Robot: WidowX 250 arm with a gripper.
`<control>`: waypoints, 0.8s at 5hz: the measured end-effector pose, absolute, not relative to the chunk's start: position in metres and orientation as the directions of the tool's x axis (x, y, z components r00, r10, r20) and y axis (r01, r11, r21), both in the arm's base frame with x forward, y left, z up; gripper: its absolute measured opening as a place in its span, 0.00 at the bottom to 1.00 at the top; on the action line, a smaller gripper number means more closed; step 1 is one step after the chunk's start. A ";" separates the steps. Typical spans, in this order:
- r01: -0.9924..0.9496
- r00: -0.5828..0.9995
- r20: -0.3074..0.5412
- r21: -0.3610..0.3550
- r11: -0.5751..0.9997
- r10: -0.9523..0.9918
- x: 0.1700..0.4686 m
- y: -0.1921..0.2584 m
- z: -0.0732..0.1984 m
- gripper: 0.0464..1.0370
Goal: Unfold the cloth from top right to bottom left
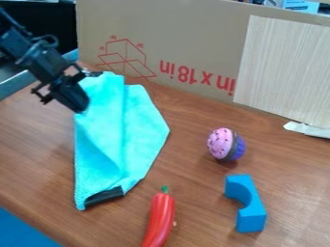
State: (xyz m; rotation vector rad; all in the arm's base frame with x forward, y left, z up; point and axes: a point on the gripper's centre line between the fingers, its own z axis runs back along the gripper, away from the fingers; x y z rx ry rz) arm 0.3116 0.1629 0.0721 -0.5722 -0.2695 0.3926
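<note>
Camera view, sides as seen there: my hand [82, 107] is at the upper-left border of the cloth [119, 130], over the left part of the table [199, 217]. Can't tell if I'm wide, narrow or pinching fabric; contact with the cloth isn't certain either. Cloth lies left of the table's middle, long axis running from near the far-left corner down toward the near edge, creases roughly along it. It's narrow and layered, so I read it as mostly folded. Key relation: nearly all the cloth is to my right and toward the near edge. Its lower-left tip, by the dark patch [103, 196], is almost straight down from me along the cloth's left border; the top-right part is across the creases. So if I have the top layer, the pull should go low, out toward the table's near-left side, not back over the bulk. If I don't, I need a bite on the upper layer first. Risk: grabbing both layers and dragging the whole thing. Pepper [160, 219] sits just beside the lower end, so a swing right could clip it.
</note>
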 end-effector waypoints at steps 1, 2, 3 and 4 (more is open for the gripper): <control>-0.283 0.895 0.120 -0.592 0.755 0.430 0.287 0.182 0.074 0.01; -0.284 0.888 0.138 -0.584 0.760 0.438 0.276 0.203 0.084 0.01; -0.310 0.887 0.133 -0.537 0.785 0.442 0.271 0.221 0.076 0.01; -0.353 0.871 0.167 -0.441 0.825 0.462 0.271 0.238 0.066 0.01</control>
